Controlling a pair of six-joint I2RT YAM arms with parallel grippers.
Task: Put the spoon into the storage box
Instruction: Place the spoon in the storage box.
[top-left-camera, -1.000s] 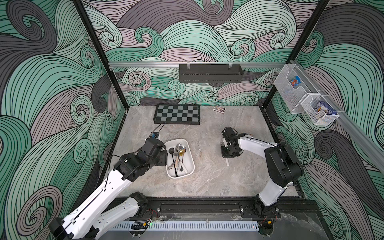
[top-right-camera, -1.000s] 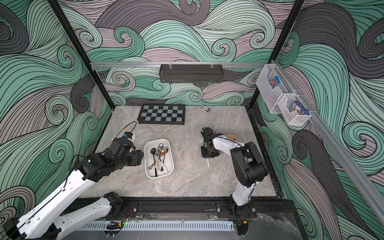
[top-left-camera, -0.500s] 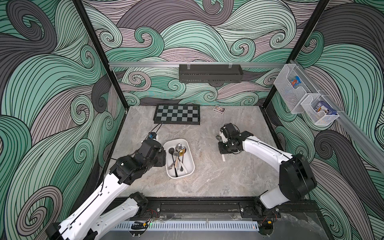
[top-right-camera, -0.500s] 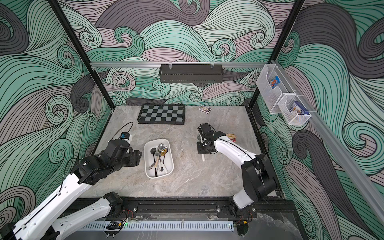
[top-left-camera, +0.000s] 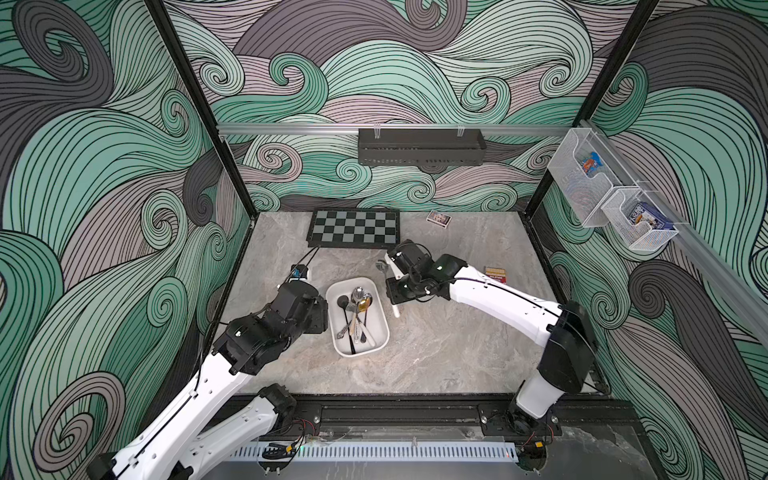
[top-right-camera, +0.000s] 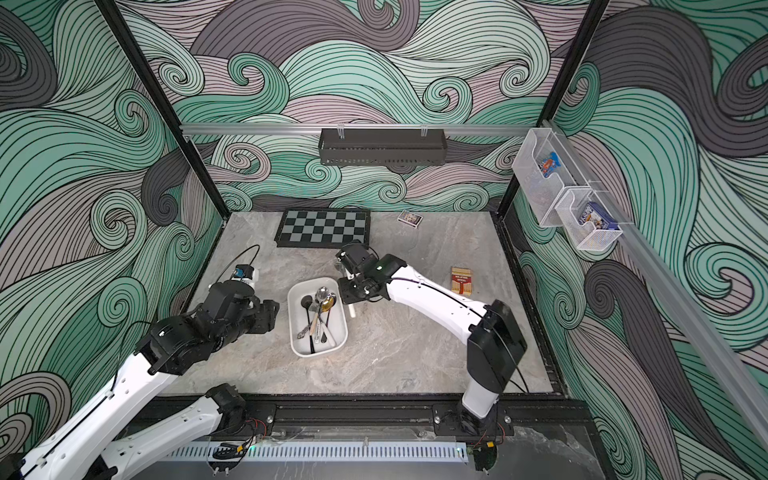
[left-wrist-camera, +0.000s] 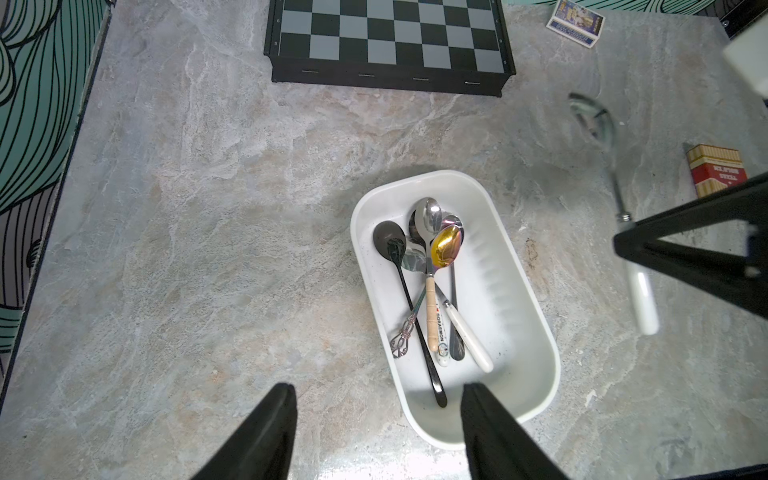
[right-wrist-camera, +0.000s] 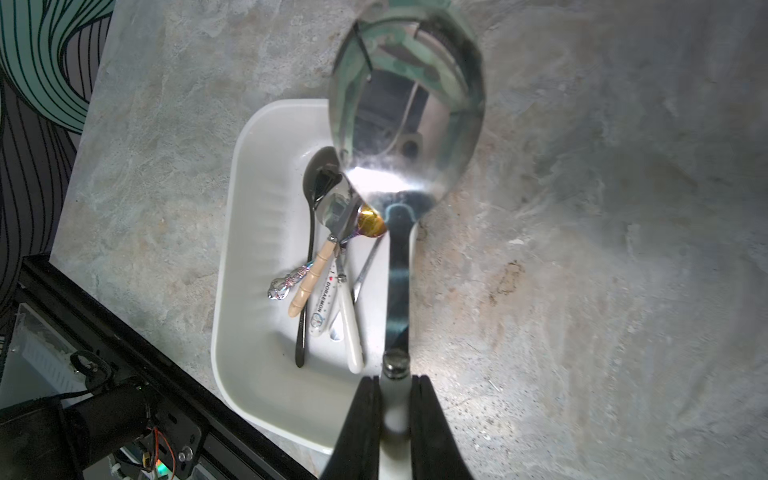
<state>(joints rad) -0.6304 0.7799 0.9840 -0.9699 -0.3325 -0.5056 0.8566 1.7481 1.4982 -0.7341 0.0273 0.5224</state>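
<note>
right gripper (right-wrist-camera: 395, 388) is pinching the spoon (right-wrist-camera: 405, 104) by its white handle | spoon is hanging just outside the storage box (top-left-camera: 379, 326), along its right long wall, bowl past the far end | left gripper (left-wrist-camera: 378, 388) is hovering spread beside the left wall | box floor along the right wall is lying bare; chessboard (top-left-camera: 353, 228) well apart

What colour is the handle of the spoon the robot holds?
White; the spoon shows its handle best in the left wrist view.
</note>
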